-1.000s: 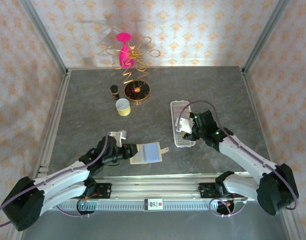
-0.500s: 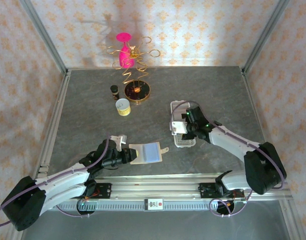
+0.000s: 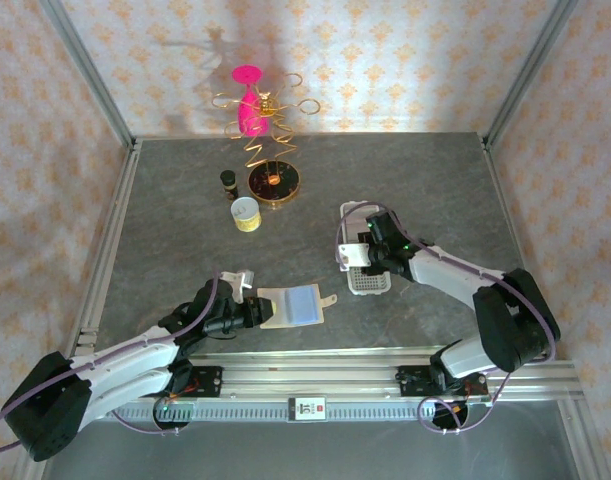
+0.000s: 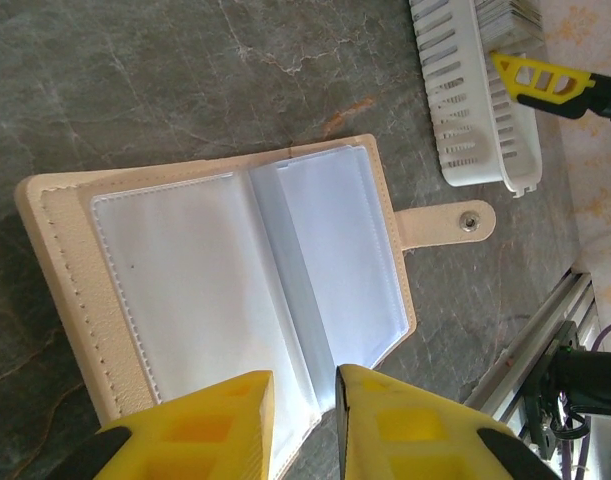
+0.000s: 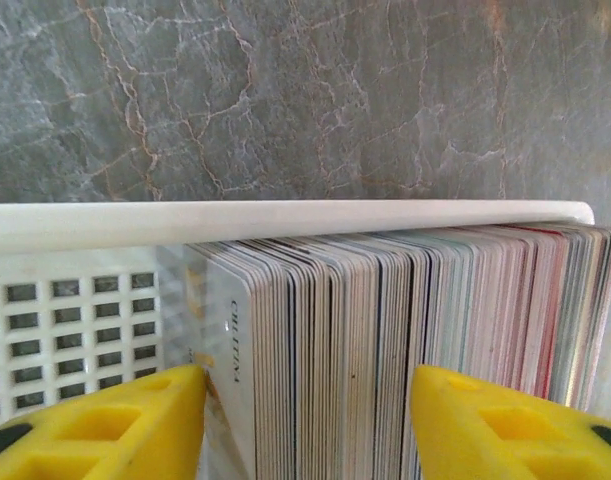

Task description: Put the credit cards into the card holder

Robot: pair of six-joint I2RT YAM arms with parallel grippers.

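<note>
Right gripper (image 5: 310, 400): fingers well apart, set over the white basket (image 5: 285, 215), straddling a section of the credit cards (image 5: 385, 330). Cards stand on edge, packed tight in a row against the basket's long rim; more of the row runs on past the right-hand finger. Perforated base bare beside the first card.

Basket lies on the table (image 3: 435, 180), right of centre, its near end uncovered.

Left gripper (image 4: 305, 395): fingers close together, narrow gap, at the near edge of the wallet (image 4: 235, 260). Wallet open, flat, clear sleeves up, snap tab (image 4: 445, 222) pointing toward the basket. A sleeve edge runs into the gap; whether it is pinched, I cannot tell. Wallet and basket apart.
</note>
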